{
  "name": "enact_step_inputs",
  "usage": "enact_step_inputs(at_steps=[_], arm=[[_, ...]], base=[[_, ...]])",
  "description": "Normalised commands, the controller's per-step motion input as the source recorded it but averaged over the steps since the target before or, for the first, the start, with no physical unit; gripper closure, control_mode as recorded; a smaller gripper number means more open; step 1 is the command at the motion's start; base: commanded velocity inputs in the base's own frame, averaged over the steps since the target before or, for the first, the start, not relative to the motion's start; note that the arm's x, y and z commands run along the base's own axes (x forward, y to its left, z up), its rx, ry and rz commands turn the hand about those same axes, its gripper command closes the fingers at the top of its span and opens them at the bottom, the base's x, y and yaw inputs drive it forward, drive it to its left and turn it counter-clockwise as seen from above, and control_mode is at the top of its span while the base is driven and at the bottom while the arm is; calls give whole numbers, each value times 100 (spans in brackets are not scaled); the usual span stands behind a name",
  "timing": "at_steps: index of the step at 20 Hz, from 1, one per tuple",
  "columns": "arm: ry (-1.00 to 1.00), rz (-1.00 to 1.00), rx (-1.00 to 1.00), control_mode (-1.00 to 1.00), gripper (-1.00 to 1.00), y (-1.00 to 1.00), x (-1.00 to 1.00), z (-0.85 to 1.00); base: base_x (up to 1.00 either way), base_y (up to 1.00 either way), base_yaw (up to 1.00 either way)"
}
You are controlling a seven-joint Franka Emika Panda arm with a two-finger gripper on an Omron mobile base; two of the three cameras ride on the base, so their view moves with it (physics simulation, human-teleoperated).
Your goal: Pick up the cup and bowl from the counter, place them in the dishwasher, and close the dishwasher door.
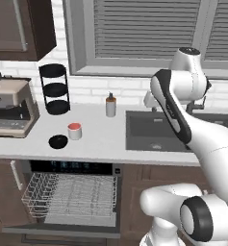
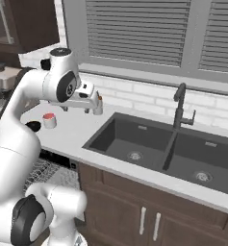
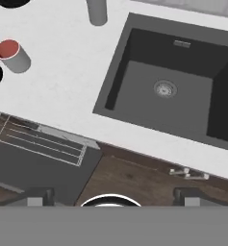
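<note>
Pale grey counter (image 1: 101,139) carries both items, left of the dark sink (image 1: 156,132). Below it the dishwasher (image 1: 72,192) stands open, door (image 1: 62,230) dropped, wire rack (image 1: 69,194) pulled out. Gripper (image 3: 110,198) hovers high over the sink edge, jaws spread wide, holding nothing. Black bowl (image 1: 58,141) sits just beside the cup (image 1: 74,130); shallow, probably light and rigid, pinch the rim. Red-topped cup looks small, stiff, smooth-walled; grasp across its sides.
</note>
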Motion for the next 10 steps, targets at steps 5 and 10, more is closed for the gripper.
enact_step_inputs(at_steps=[5, 10], arm=[[0, 0, 0, 100, -100, 0, 0, 0], [0, 0, 0, 100, -100, 0, 0, 0]], base=[[0, -26, 50], [0, -33, 49]])
